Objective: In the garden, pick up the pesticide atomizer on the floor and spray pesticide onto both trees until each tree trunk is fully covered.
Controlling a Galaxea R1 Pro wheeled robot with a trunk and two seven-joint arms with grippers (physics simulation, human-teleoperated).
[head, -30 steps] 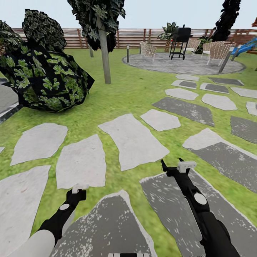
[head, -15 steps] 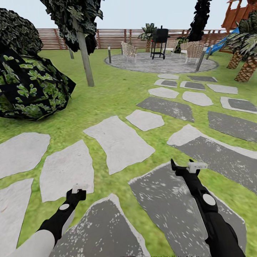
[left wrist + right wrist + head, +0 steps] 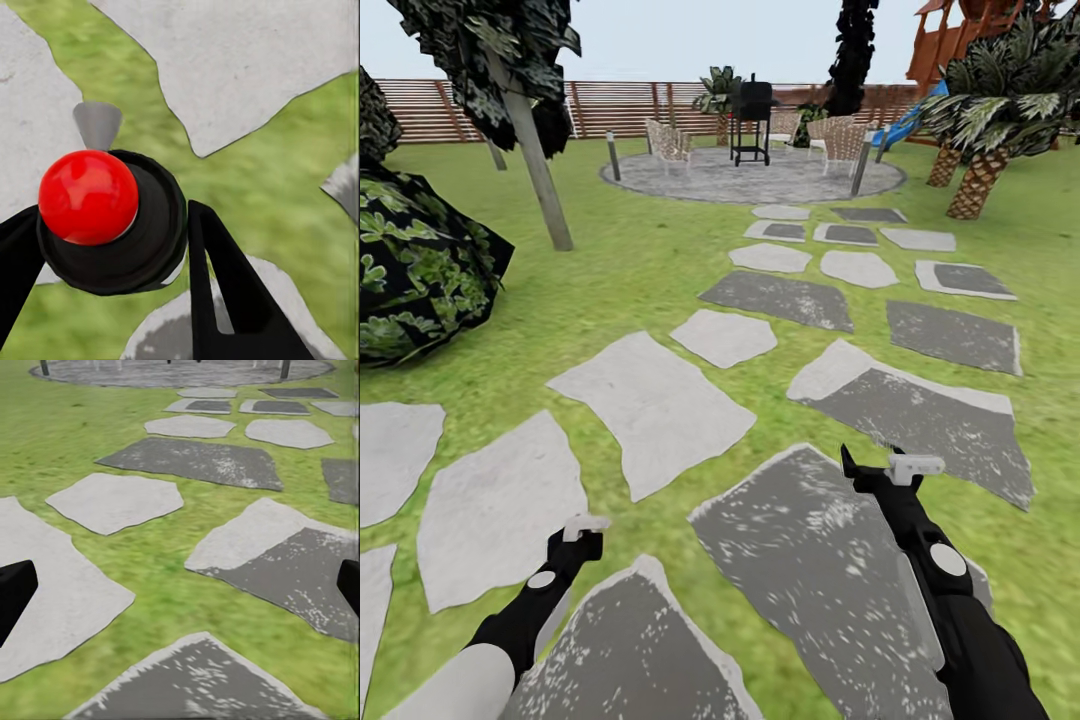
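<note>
Clamped around the pesticide atomizer [image 3: 146,244] are the two black fingers of the left gripper [image 3: 584,527], as far as the left wrist view allows it to be judged. The bottle is seen from above as a round black body with a glossy red ball on top and a small grey cone beside it. The right gripper [image 3: 880,467] is held with its jaws wide apart and nothing is carried between them.

The tree trunk [image 3: 541,172] is a pale, smooth, slightly leaning column. It is well away from both grippers, across the floor [image 3: 630,265] of soft green grass, and a dark leafy bush [image 3: 420,270] lies near it. Flat stepping stones [image 3: 650,400] of irregular shape, some light and some dark and speckled, are spread between the robot and the trunk.

The approach is probably the step in hand. The base should be brought near the trunk, and the grey cone should be turned toward the bark before spraying is begun.
</note>
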